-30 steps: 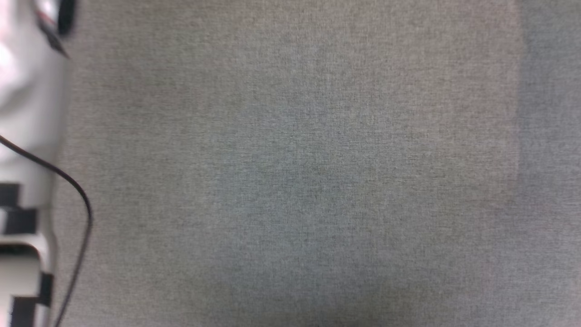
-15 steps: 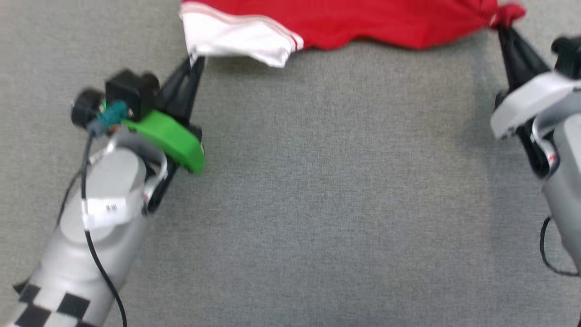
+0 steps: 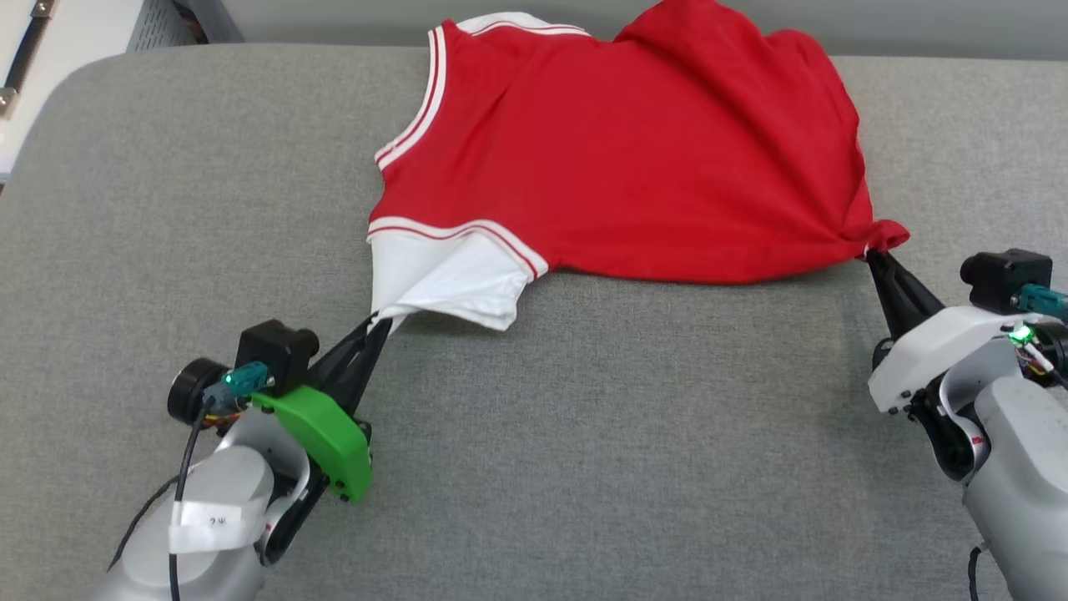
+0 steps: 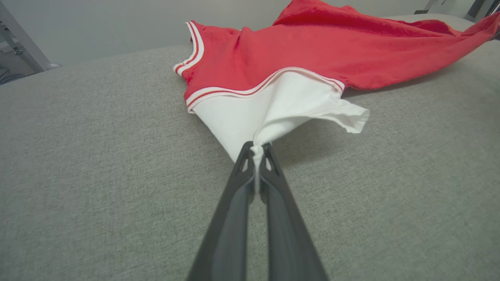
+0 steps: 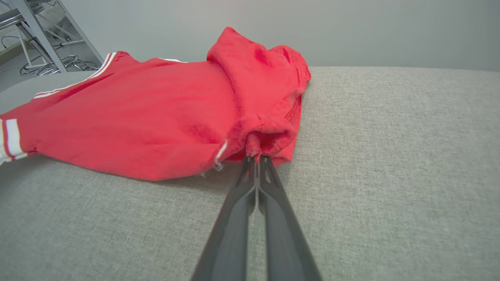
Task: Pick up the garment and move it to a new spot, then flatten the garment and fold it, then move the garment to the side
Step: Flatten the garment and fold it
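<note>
The red, white-sleeved jersey T-shirt (image 3: 634, 167) lay rumpled on the grey fabric surface (image 3: 584, 459). The left gripper (image 3: 380, 325) pinched its white sleeve (image 3: 442, 280) tight, the right gripper (image 3: 872, 255) a bunched red corner; a metal frame (image 5: 36, 33) stood beyond.

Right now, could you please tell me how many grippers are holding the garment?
2. The left gripper pinches the garment by its white sleeve, near left; the right gripper pinches a bunched red corner, right.
</note>
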Tool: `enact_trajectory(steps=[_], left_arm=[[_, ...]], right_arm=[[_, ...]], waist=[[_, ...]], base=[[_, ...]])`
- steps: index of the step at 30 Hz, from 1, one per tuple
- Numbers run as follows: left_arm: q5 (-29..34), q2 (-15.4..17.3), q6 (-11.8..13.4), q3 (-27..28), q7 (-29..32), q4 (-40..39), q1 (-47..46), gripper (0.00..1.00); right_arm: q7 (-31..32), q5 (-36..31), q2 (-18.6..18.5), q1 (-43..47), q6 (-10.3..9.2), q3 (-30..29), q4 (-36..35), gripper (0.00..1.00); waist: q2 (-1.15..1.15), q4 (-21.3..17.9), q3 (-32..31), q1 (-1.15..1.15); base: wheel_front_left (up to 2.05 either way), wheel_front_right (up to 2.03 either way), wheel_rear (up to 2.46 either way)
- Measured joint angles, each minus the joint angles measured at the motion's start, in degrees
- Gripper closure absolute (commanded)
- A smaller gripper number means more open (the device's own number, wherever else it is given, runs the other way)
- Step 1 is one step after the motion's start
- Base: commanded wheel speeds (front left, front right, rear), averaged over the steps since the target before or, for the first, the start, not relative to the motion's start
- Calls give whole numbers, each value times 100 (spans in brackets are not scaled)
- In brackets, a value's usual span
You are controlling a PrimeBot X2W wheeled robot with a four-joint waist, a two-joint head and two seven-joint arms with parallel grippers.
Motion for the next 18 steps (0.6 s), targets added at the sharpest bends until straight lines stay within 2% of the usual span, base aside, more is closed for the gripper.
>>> enact_trajectory(steps=[9,18], left_arm=[[-334,443,1,-14,158,-342,892,100],[-622,818,1,-467,649,-1329,1758,100]], right_arm=[[181,583,-124,703,0,112,-163,100],[620,1152,-649,1688,-2,454,-1010,100]], waist=[[0,19,-609,0],[0,76,-1091,0]], base=[[0,0,0],[0,0,0]])
